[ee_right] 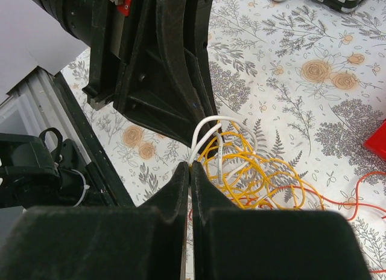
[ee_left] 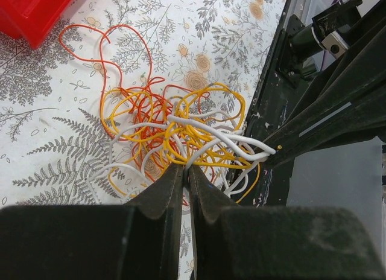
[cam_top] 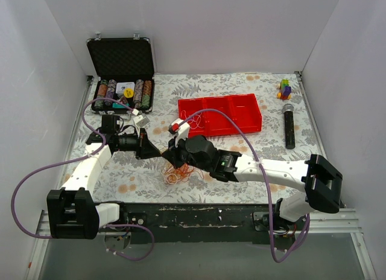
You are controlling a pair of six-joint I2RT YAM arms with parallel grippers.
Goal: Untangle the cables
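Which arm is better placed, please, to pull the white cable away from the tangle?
Left, probably. Both pincers look shut on white strands, but the left pincer sits at the edge of the cables with open table behind it; the right pincer comes in over them.

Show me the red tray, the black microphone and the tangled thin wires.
Red plastic compartment tray (cam_top: pixel 247 111): top view, bare right compartment floor.
Black handheld microphone (cam_top: pixel 290 132): top view, mid-handle.
Tangle of thin red, orange-yellow and white wires (ee_left: pixel 181 126): left wrist view, knot's centre.
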